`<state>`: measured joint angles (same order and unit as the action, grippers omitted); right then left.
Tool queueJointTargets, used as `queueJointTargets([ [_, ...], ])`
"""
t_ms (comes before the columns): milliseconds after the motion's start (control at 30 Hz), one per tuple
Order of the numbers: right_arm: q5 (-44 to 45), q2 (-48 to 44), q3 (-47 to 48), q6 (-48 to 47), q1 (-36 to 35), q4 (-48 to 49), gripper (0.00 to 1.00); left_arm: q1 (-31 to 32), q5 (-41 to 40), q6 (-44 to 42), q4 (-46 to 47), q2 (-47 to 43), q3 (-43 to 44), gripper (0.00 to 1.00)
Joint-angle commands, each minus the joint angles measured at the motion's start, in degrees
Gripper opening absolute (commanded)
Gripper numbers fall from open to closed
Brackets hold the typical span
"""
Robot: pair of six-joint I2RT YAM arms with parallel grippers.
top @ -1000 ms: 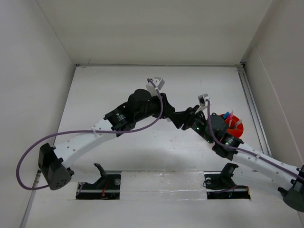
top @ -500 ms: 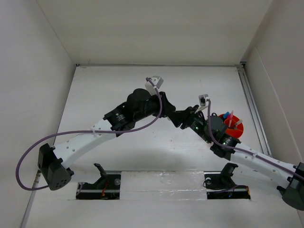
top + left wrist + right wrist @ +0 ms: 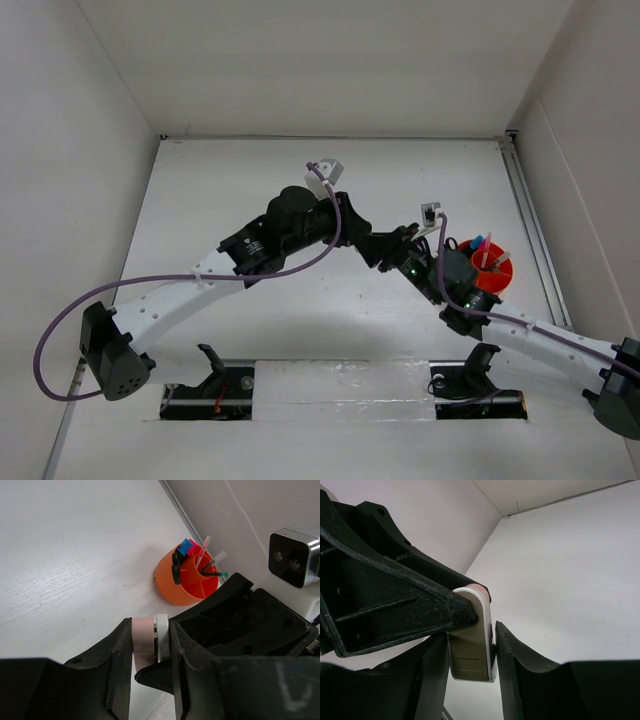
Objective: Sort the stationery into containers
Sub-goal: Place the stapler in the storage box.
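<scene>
A pink-white eraser is clamped across its thin side by my left gripper, which is shut on it. In the right wrist view the same eraser stands between the fingers of my right gripper, with both fingers against its sides. The two grippers meet tip to tip above mid-table, left and right, and hide the eraser from above. The orange tub stands to the right, holding black-handled scissors, markers with blue and pink caps and thin pens.
The right arm's wrist camera sits close behind the left fingers. A rail runs along the table's right edge by the side wall. White walls close in the table at the back and on both sides.
Both wrists have shifted very slightly, the right forearm edging left. The eraser stays between both pairs of fingers and neither gripper has opened or closed.
</scene>
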<state>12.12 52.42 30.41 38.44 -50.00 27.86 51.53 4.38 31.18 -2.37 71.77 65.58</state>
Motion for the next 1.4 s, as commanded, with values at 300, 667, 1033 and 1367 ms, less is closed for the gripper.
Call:
queueJointTargets([
  [300, 7.5, -1.4, 1.8, 0.5, 0.3, 9.4, 0.07, 1.0, 4.8, -1.5, -2.6, -1.0, -3.5, 0.0],
  [667, 10.7, -2.2, -1.8, -2.8, 0.3, 6.1, 0.0, 0.2, -22.0, 8.8, -14.5, -3.0, 9.2, 1.0],
  [1033, 46.4, -18.6, 12.9, 17.0, 0.3, -56.6, 0.0, -1.3, -48.6, 23.3, -47.1, -15.2, 7.2, 1.0],
  [1367, 53.3, -5.8, 28.6, 58.4, 9.0, -107.1, 0.0, -1.3, -42.2, 13.8, -39.6, -16.0, -7.1, 1.0],
])
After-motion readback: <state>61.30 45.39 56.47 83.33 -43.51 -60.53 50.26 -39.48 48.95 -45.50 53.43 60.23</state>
